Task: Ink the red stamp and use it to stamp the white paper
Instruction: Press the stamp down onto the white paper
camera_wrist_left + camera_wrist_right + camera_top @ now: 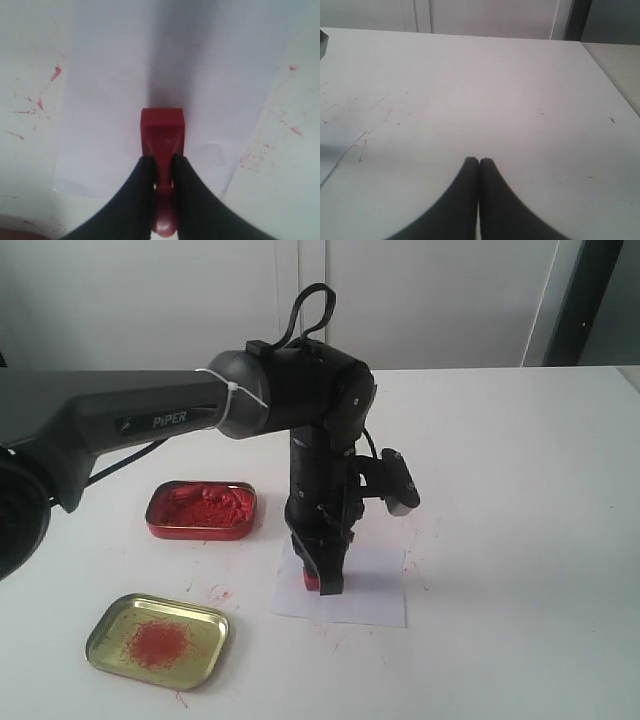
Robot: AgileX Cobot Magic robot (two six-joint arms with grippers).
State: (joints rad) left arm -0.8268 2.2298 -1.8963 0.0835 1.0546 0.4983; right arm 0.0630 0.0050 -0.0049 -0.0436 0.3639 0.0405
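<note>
My left gripper (163, 160) pinches the red stamp (162, 131) by its narrow handle. The block points down onto the white paper (110, 90), though I cannot tell if it touches. From the exterior camera the arm's own body hides most of the stamp. Left of the sheet sits the red ink tin (200, 508), and nearer the camera the gold lid (104, 632) with a red smear, both apart from the paper. Red flecks dot the table (520, 490). My right gripper (479, 161) is pressed together with nothing between its fingers.
</note>
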